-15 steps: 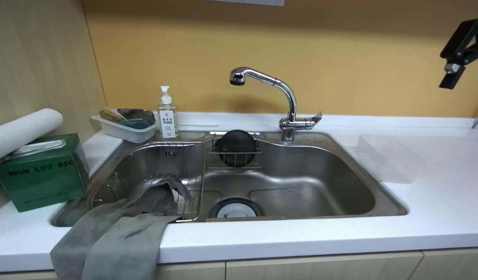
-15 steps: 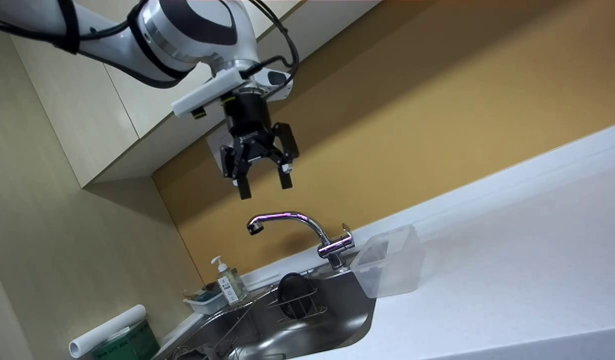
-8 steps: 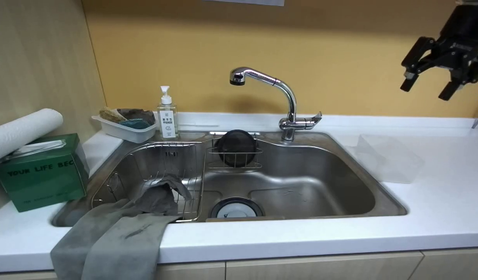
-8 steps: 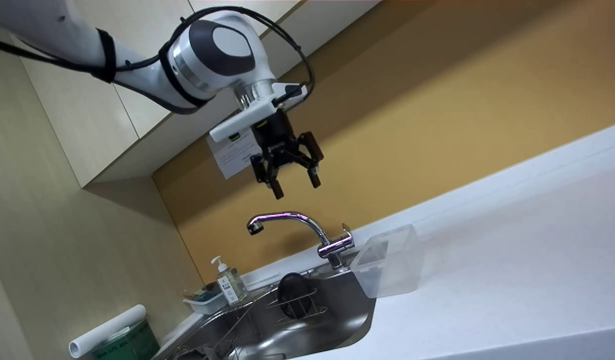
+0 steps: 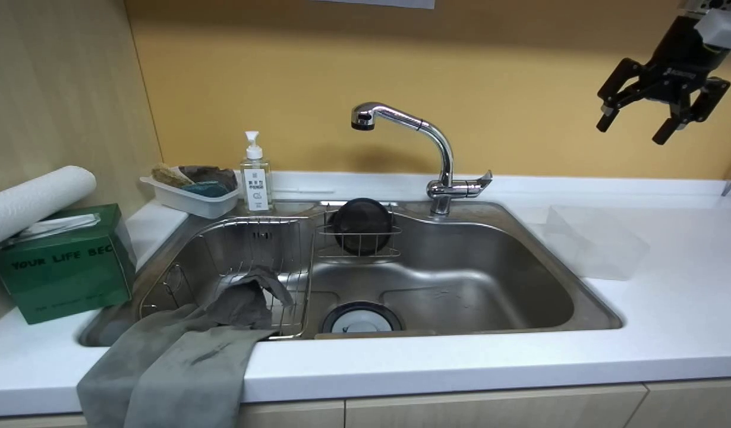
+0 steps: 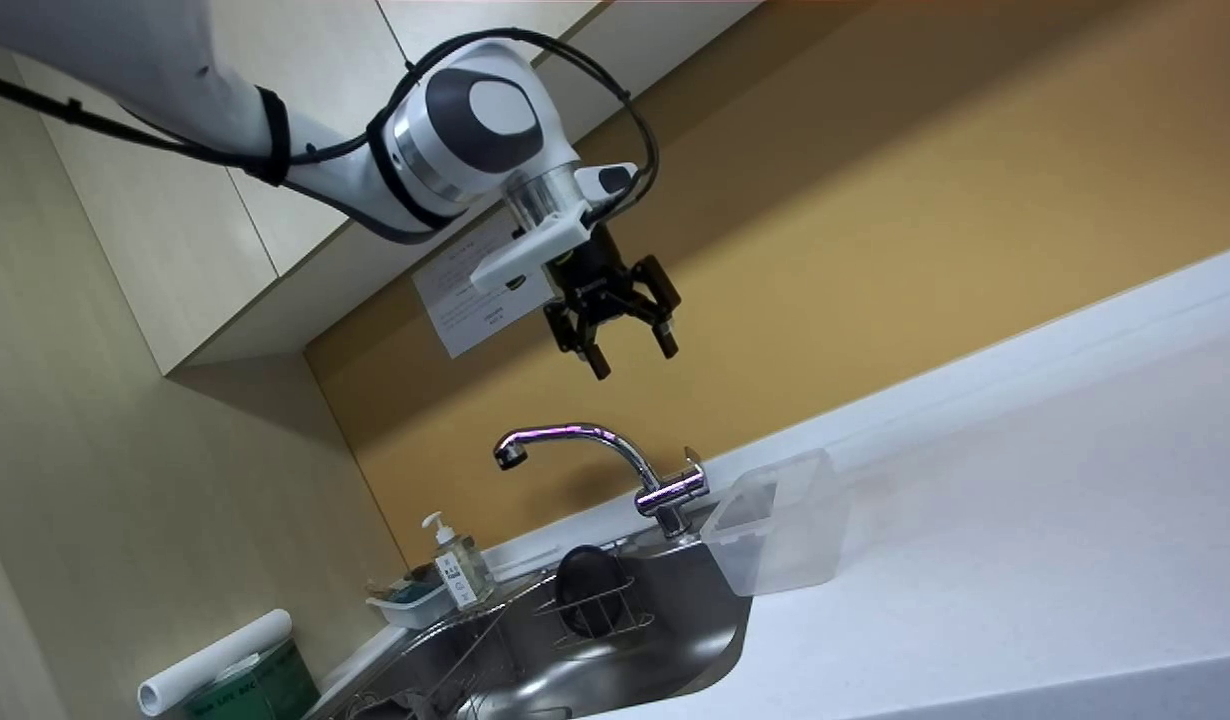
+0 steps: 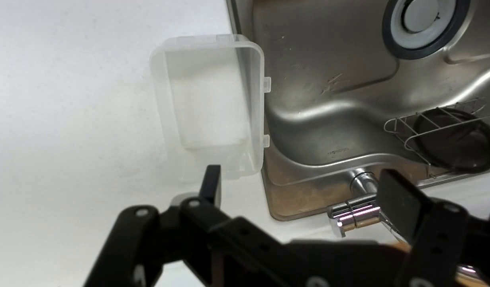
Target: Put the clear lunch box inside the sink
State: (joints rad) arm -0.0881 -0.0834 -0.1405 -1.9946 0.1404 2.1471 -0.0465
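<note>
The clear lunch box point(image 5: 597, 246) sits on the white counter right against the sink's side edge, its open top facing up. It also shows in an exterior view point(image 6: 787, 535) and large in the wrist view point(image 7: 209, 99), where its tabbed rim overlaps the sink edge. The steel sink point(image 5: 460, 303) lies beside it, also seen in the wrist view point(image 7: 328, 131). My gripper point(image 5: 633, 129) is open and empty, tilted, high above the counter and box. It also shows in an exterior view point(image 6: 635, 356) and the wrist view point(image 7: 302, 189), touching nothing.
The chrome faucet point(image 5: 431, 131) rises behind the sink, near the box. A black round strainer point(image 5: 362, 227) sits in a wire holder. A soap bottle point(image 5: 257, 178), sponge tray point(image 5: 193, 196), green tissue box point(image 5: 62, 261), paper roll point(image 5: 38, 199) and grey cloth point(image 5: 181, 362) are farther off.
My gripper has moved sideways: it comes in from the right edge in an exterior view and shifts rightward in an exterior view. It has tilted and stays open. The lunch box has not moved.
</note>
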